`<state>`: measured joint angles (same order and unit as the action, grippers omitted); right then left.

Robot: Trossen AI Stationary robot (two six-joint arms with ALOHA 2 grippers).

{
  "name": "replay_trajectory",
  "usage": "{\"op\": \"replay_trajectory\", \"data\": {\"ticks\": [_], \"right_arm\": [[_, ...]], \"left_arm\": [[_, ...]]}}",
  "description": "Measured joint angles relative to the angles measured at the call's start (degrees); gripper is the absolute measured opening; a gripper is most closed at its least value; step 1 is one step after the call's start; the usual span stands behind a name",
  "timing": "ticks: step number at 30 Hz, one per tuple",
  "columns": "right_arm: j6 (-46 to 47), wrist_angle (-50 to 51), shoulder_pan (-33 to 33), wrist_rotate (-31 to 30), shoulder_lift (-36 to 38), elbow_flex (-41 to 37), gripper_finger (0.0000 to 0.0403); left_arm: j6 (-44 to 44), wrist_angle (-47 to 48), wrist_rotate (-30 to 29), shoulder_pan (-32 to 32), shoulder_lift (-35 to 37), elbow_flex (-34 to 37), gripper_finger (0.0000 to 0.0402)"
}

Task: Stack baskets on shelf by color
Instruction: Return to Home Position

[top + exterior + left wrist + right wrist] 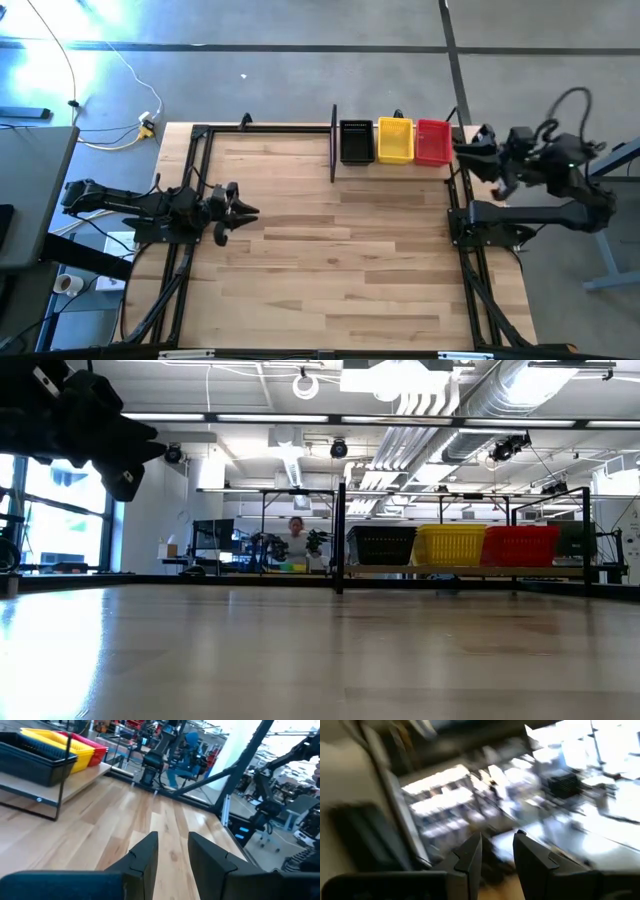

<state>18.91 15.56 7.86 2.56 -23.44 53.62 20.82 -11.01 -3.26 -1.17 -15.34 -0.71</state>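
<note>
Since the table [330, 260] lies bare of loose baskets and all three colours sit on the shelf [333, 150], the sorting looks finished, and I judge the step in hand to be bringing the arms back to rest. The shelf stands along the far edge of the table, towards its right corner. The left arm lies low across the left side of the table, well apart from the shelf. The right arm reaches in from beyond the right edge. On the shelf the black baskets [356, 141], the yellow baskets [395, 141] and the red baskets [433, 142] stand side by side in that order, each touching its neighbour, with red at the right end. How many are nested in each I cannot count. The left gripper [250, 212] points across the boards with its fingers [145, 856] a little apart and nothing between them. The right gripper [462, 148] hangs just beside the red baskets at the shelf's right end, its fingers [470, 855] likewise parted on nothing. The next move, as I judge it, falls to the right arm: it must draw away from the red end without brushing the baskets or the frame, then fold down towards its base.
</note>
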Motion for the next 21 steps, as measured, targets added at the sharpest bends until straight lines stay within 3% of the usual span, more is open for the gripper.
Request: {"op": "replay_trajectory", "data": {"ticks": [5,9,14,21], "right_arm": [[-4.2,13.2,0.0,-11.8,1.4,-0.1,0.0098],[-7.3,17.8,0.0,-16.8,1.2,-0.1,0.0098],[-8.7,19.4,0.0,-23.3,1.5,-1.2,0.0098],[-6.4,12.5,0.0,-24.9,6.8,-15.9,0.0098]], "left_arm": [[0.0,0.9,-1.9,0.0,0.0,0.0,0.0097],[0.0,0.9,-2.1,0.0,0.0,0.0,0.0097],[0.0,0.9,-1.9,0.0,0.0,0.0,0.0097],[0.0,0.9,-1.9,0.0,0.0,0.0,0.0097]]}}
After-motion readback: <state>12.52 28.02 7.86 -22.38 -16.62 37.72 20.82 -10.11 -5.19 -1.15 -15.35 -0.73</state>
